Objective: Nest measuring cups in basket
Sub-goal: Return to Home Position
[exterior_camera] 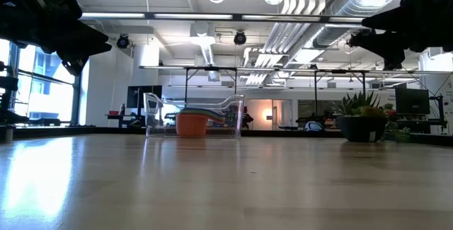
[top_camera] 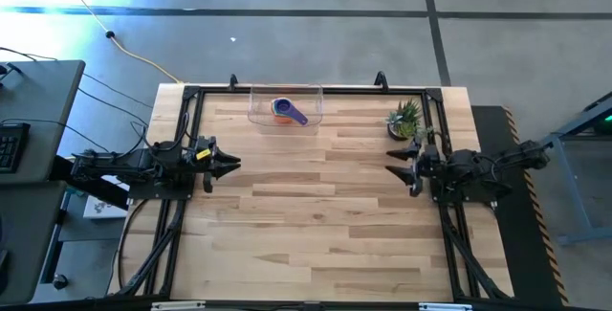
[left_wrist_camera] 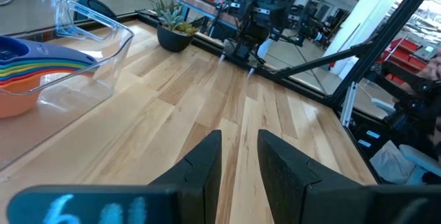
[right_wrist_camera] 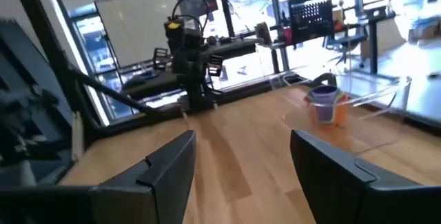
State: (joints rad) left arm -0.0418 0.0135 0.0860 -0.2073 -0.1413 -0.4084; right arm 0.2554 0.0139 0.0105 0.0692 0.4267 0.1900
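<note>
Over the bench, high view: the basket sits at the far edge, somewhat toward the left arm's side. It holds the cups nested in one stack, orange below and purple on top, with the purple handle slanting toward the right arm's side. A plant stands near the far right corner, just beyond the right arm. The left gripper and right gripper hover at opposite sides of the bench with their tips pointing at each other, well apart from one another and from the basket.

Low view: the basket stands at the far end of the bench, and the stack is inside it near the middle. The orange cup rests on the basket floor, and coloured rims show above it. The plant stands to the right, well apart from the basket. Both grippers hang high above the bench, the left one at the upper left and the right one at the upper right.

Left wrist view: the left gripper's jaws are parted by a narrow gap, with bare bench between them. The basket wall encloses the stack, whose rims run blue, green, yellow and orange. The plant and the right arm lie beyond.

Right wrist view: the right gripper's jaws are spread wide over bare bench. The stack, purple over orange, sits inside the basket. The left arm faces from across the bench.
</note>
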